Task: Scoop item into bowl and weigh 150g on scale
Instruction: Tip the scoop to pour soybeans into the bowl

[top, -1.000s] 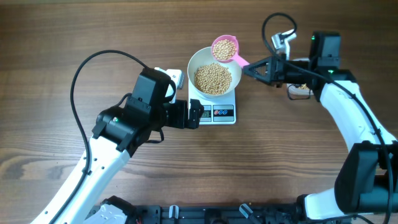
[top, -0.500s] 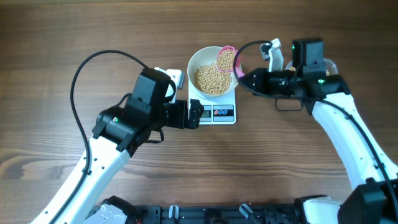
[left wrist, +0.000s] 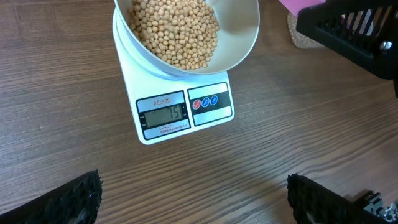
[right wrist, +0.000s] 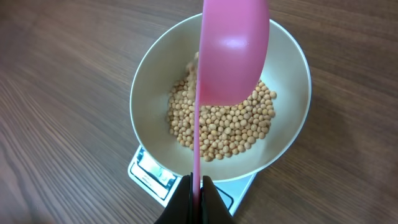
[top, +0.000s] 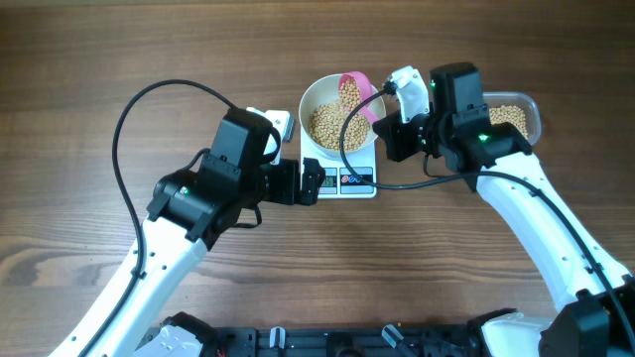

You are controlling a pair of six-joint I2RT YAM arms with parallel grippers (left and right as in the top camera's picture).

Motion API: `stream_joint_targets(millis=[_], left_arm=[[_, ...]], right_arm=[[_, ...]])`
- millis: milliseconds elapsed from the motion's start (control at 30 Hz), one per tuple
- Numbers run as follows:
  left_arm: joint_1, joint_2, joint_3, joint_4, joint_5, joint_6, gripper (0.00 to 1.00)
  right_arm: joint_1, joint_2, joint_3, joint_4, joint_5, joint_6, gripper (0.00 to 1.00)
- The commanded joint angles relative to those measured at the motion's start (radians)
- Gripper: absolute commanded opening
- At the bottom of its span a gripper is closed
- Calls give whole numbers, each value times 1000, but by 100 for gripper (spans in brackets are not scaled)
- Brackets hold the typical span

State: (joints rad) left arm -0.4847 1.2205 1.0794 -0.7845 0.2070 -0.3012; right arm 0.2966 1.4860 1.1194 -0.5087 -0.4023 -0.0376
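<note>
The white bowl (top: 309, 102) stands on the white scale (top: 357, 181) and holds a heap of tan beans (top: 330, 125). My right gripper (top: 380, 121) is shut on the handle of a pink scoop (top: 354, 87). The scoop is rolled on its side over the bowl's right rim. In the right wrist view the scoop (right wrist: 231, 55) hangs edge-on above the bowl (right wrist: 140, 93), with beans (right wrist: 191, 70) falling from its left side. My left gripper (left wrist: 196, 205) stands open above bare table in front of the scale (left wrist: 180, 115), whose display reads about 75.
A clear plastic tub (top: 514, 117) with more beans sits at the right, behind my right arm. A small white object (top: 279, 120) lies left of the bowl, partly under my left arm. Black cables loop over both arms.
My right arm has rolled the scoop from level onto its side, so the beans are spilling out. The left arm has not moved.
</note>
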Motion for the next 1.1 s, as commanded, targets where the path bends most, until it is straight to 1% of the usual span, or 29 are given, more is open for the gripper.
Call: stream_joint_targets(millis=[0, 67, 200, 333, 467, 500, 633, 700, 767, 1000, 1033, 1067], left_arm=[[-4, 3, 17, 2, 5, 5, 100], [-4, 3, 17, 2, 5, 5, 100], [-4, 3, 17, 2, 5, 5, 100], [-4, 3, 17, 2, 5, 6, 100], [-4, 3, 17, 2, 5, 5, 100], [-4, 3, 17, 2, 5, 5, 100], [-4, 3, 17, 2, 5, 5, 100], [-4, 3, 17, 2, 5, 5, 100], [-4, 3, 17, 2, 5, 5, 100], [-4, 3, 17, 2, 5, 5, 100], [-4, 3, 17, 2, 5, 5, 100], [-4, 3, 17, 3, 5, 6, 100]], right_arm=[[19, -18, 14, 7, 68, -93, 4], [20, -18, 14, 7, 69, -107, 4], [21, -18, 14, 5, 69, -241, 4], [21, -18, 14, -1, 70, -339, 4], [76, -18, 14, -1, 270, -486, 4], [90, -18, 14, 0, 299, -505, 4], [116, -18, 14, 12, 329, -513, 4], [117, -18, 14, 29, 356, -553, 4], [117, -18, 14, 82, 377, -591, 4], [124, -18, 14, 106, 372, -586, 4], [133, -18, 14, 97, 362, -579, 4], [144, -18, 14, 92, 341, -524, 4]])
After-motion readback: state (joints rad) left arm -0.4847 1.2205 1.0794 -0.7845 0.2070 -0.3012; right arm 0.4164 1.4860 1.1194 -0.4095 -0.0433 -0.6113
